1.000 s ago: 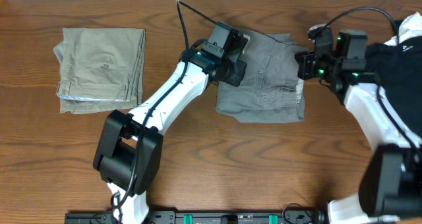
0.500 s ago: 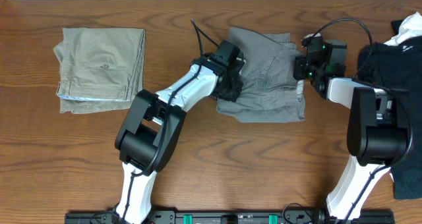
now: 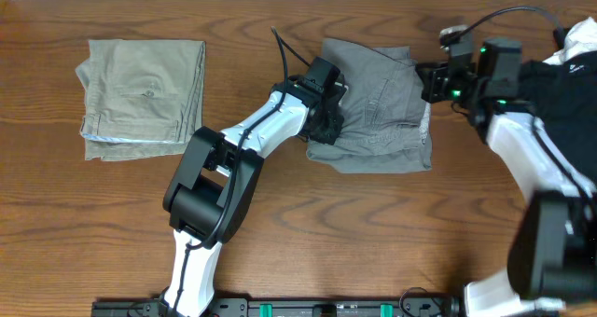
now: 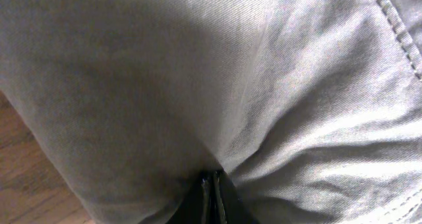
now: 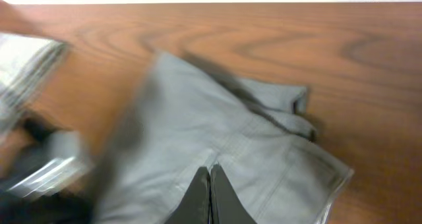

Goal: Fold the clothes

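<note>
Overhead view: a brown wood-grain surface (image 3: 308, 242) fills the frame, with a pale strip along its far edge. You see the clothes (image 3: 382, 112), a wrinkled mid-grey garment, lying folded into a rough rectangle in the middle of the far half. Well apart to the left lie folded khaki trousers (image 3: 142, 98). At the right edge a black garment (image 3: 571, 93) is heaped. Your left gripper (image 3: 325, 123) sits on the left edge of the clothes, at the end of a white arm reaching in from the near side. Your right gripper (image 3: 431, 82) is at the upper right corner of the clothes, beside the black garment.

Left wrist view: grey cloth (image 4: 198, 85) fills nearly everything, with a stitched seam at the upper right and a patch of wood (image 4: 23, 184) at the lower left. The gripper's dark fingers (image 4: 206, 201) are pressed together, and creases in the cloth fan out from their tips, so it is pressing on the clothes.

Right wrist view: the picture is blurred. The gripper's fingers (image 5: 201, 197) are pressed together at the bottom edge. Beyond them the clothes (image 5: 217, 138) lie on the wood (image 5: 277, 39). You cannot tell whether these tips touch the cloth.
</note>
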Tool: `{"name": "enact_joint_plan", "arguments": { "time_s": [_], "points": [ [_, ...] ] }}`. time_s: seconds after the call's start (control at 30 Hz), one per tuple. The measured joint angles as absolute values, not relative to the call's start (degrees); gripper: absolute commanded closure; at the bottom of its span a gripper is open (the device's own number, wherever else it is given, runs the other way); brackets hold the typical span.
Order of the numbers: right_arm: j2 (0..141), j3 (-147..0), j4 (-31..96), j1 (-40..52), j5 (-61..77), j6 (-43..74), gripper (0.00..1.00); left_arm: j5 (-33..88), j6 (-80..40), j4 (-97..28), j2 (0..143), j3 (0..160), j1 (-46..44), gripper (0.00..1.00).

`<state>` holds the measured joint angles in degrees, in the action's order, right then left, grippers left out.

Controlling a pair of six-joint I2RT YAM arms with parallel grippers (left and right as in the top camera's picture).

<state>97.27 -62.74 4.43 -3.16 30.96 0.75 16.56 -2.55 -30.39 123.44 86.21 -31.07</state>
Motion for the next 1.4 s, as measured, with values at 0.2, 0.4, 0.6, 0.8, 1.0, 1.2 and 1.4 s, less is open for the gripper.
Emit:
{"name": "enact_joint_plan", "arguments": {
  "time_s": [0.2,0.4,0.6,0.8,1.0,1.2,1.4],
  "points": [
    [89.38,-63.66,21.93,-3.09,33.76,1.8,0.99,16.19,-2.55,-27.53,120.62,85.89,-31.35,0.94],
    [94.85,-63.51,27.68,-2.57,33.91,-1.98,0.99,16.19,-2.57,-14.37,110.96,86.13,-31.42,0.94],
    [102.21,-63.42,30.15,-1.89,34.11,-3.44,0.99,16.16,-2.57,-5.82,110.63,86.83,-31.53,0.92],
    [108.88,-63.22,37.52,-1.89,33.43,-3.81,0.99,16.14,-2.55,-0.19,119.33,86.8,-31.55,0.91],
    [111.33,-63.2,43.35,-1.52,31.07,-4.03,0.99,15.66,-3.22,5.37,127.87,86.8,-31.55,0.89],
    [111.39,-63.22,44.12,-1.48,30.57,-4.03,0.99,13.98,-4.29,7.62,131.28,86.72,-31.55,0.88],
    [111.35,-63.29,44.07,-1.48,31.09,-4.03,0.98,13.17,-4.51,3.7,127.94,86.72,-31.24,0.88]
  ]
}}
